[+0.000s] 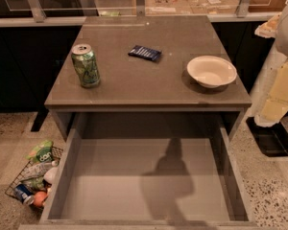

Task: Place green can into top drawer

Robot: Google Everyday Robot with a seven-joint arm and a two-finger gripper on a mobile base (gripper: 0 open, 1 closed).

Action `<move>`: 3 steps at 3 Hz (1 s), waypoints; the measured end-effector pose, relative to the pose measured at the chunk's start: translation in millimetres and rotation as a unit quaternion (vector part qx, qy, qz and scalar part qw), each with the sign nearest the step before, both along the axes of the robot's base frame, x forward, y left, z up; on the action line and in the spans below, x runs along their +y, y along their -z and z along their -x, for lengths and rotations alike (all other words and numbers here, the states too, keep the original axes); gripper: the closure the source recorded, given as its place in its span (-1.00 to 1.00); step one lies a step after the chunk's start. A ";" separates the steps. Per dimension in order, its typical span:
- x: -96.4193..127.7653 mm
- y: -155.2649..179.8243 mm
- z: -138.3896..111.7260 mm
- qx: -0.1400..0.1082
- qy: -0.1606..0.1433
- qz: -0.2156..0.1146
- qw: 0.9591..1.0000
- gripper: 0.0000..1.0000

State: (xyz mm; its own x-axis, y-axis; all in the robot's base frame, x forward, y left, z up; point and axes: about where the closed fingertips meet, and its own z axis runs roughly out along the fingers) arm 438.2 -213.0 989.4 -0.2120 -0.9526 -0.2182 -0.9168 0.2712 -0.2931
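Grey table (149, 85) surface carries three items: the green can (85, 65), a dark blue packet (145, 52) and a pale bowl (211, 71). The can stands upright on the left side of the top, near the left edge and well apart from both the packet and the bowl. Below the front edge, the top drawer (62, 171) is pulled fully out; nothing lies on its flat floor, only a dark shadow (170, 176). The right gripper is partly in view and fully open. A cream machine body (283, 80) shows at the right edge; it belongs to the right gripper. Finding: the task has not started, and the can is not yet held. Risks noted: the can sits close to the table's left edge, so a sideways or glancing approach could likely push it off toward the wire basket (31, 183) of clutter on the floor. Its smooth, thin wall may slip in a weak hold or dent under a hard one. On the way down, the can could strike the table's front lip above the drawer. Released too high or tilted, it would probably topple and roll across the drawer's flat floor.
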 end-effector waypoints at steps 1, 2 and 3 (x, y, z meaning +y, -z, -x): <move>0.0 -0.1 0.0 0.000 0.000 0.000 1.000 -1.00; 4.7 -1.7 -17.7 -0.028 0.009 -0.024 0.999 -1.00; 22.8 4.8 -46.2 -0.071 0.024 -0.085 0.994 -1.00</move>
